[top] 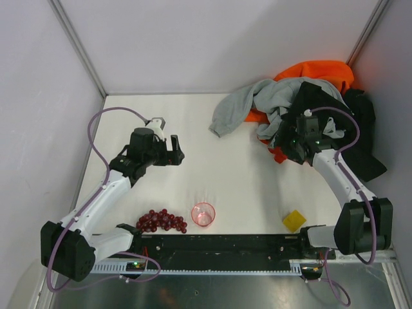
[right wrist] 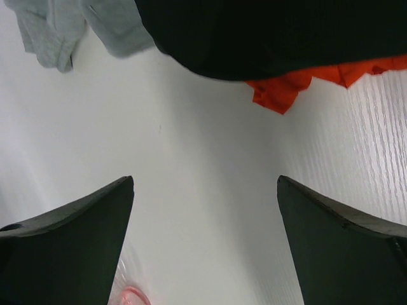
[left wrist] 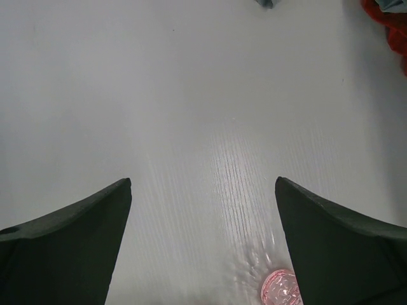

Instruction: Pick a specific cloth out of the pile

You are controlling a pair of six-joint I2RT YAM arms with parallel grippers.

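The pile (top: 302,103) lies at the far right: a grey sweatshirt (top: 254,103), black cloth (top: 364,132) and bulky bright orange cloth (top: 322,71). A deep red-orange cloth (top: 277,155) peeks out at the pile's near-left edge. In the right wrist view its edge (right wrist: 285,87) shows under black cloth (right wrist: 273,32), beside the grey sweatshirt (right wrist: 63,28). My right gripper (top: 286,149) (right wrist: 205,184) is open and empty, well above the table at that edge. My left gripper (top: 175,150) (left wrist: 203,184) is open and empty over bare table, left of the pile.
A pink cup (top: 203,214) stands near the front middle, also in the left wrist view (left wrist: 280,289). A bunch of red grapes (top: 161,221) lies left of it. A yellow block (top: 294,220) lies front right. Walls close in the back and sides.
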